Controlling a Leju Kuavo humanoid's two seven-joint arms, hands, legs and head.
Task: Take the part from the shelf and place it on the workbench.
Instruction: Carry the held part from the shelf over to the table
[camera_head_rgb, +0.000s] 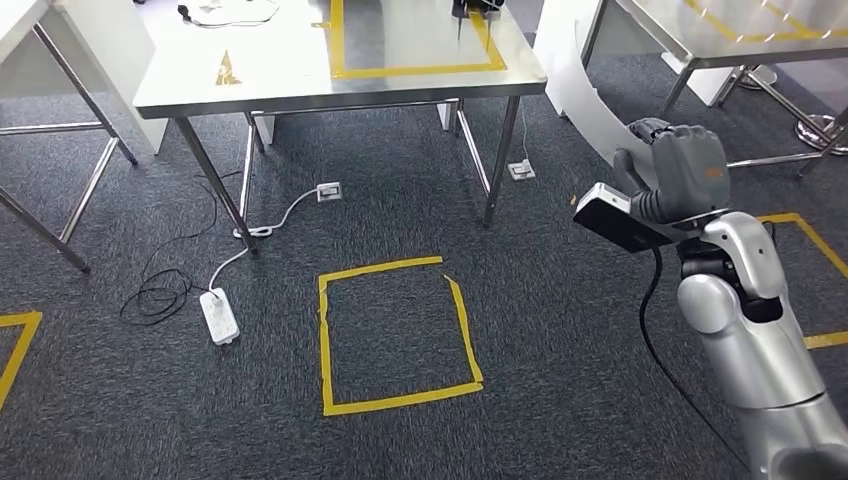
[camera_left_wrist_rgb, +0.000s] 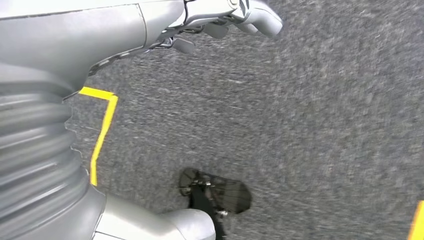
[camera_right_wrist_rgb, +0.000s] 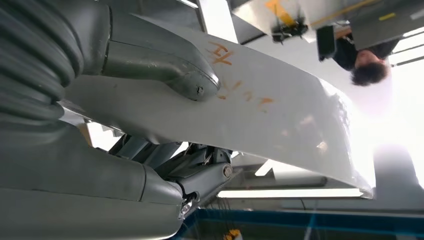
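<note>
Dark grey carpet (camera_head_rgb: 560, 330) covers the floor ahead of us, marked with a square of yellow tape (camera_head_rgb: 395, 335), and a white power strip (camera_head_rgb: 219, 315) lies on it near the square's left side with its cables trailing toward the table legs. Beyond the square stands a steel workbench (camera_head_rgb: 280, 75); its tabletop carries a yellow tape outline toward its right edge, and a dark object sits at the far edge, too cropped to identify.

We hold the part (camera_head_rgb: 590, 95) in our right hand (camera_head_rgb: 680, 170), raised to the right of the workbench and above the carpet. From the head view it is a long, thin white panel that rises from the hand toward the far right corner of the workbench. In the right wrist view the part (camera_right_wrist_rgb: 280, 115) shows as a smooth, glossy white sheet, gently curved, with orange handwritten marks on its face. Our right hand pinches it: the thumb (camera_right_wrist_rgb: 165, 70) presses on the marked face while the fingers (camera_right_wrist_rgb: 200, 175) close under the other side.

Our left hand (camera_left_wrist_rgb: 225, 17) hangs over the carpet with nothing in it; its fingers are loosely open and slightly curled. A person (camera_right_wrist_rgb: 367, 62) appears in the right wrist view beyond the panel.
</note>
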